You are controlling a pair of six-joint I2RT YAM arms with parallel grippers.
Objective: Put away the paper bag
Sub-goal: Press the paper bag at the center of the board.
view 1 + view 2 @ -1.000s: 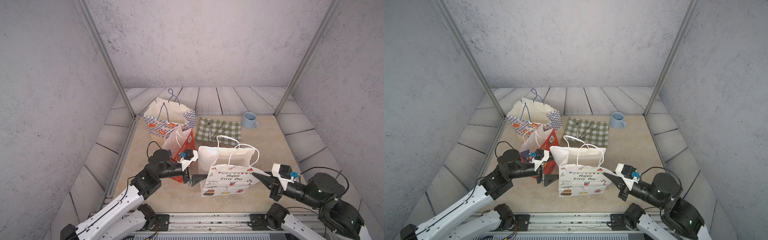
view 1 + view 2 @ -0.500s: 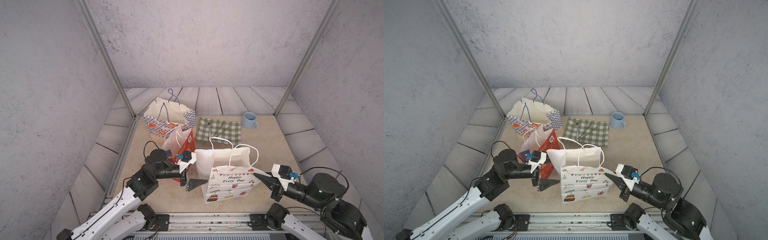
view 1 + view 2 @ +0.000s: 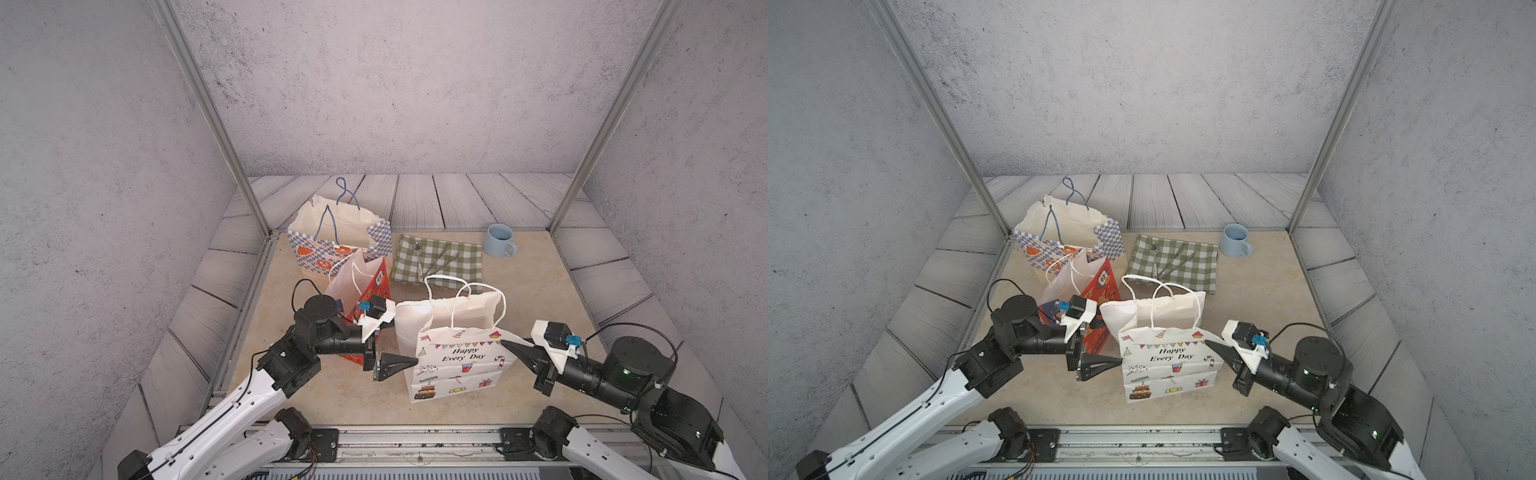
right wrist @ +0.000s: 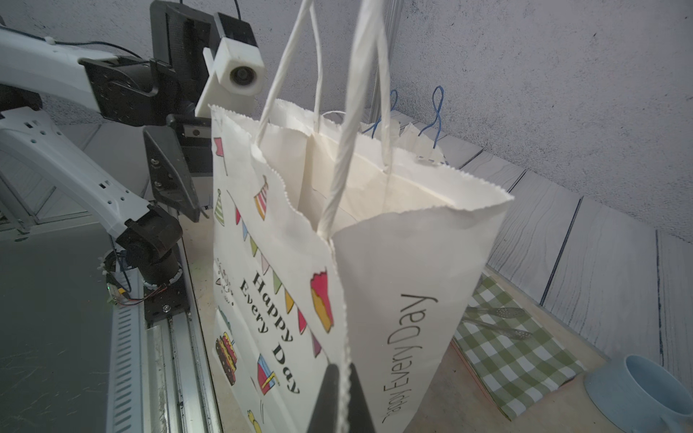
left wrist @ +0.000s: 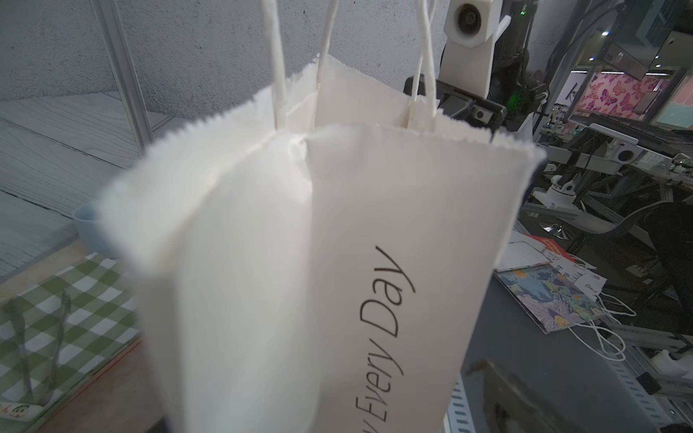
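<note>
Beige tabletop (image 3: 540,291) – paper bag (image 3: 457,365) stands upright, not put away yet. R gripper (image 3: 509,345) pinches its rim; L gripper (image 3: 395,343) gapes empty beside it.

Three paper bags are standing on the table (image 3: 540,299): a white bag (image 3: 453,365) at 6 o'clock, a red bag (image 3: 380,276) at 9 and a blue-checked bag (image 3: 332,249) at 11. One green checked cloth (image 3: 457,270) is lying at 12, carrying cutlery (image 3: 417,248) too small to count. One blue mug (image 3: 500,241) is sitting at 1.
</note>
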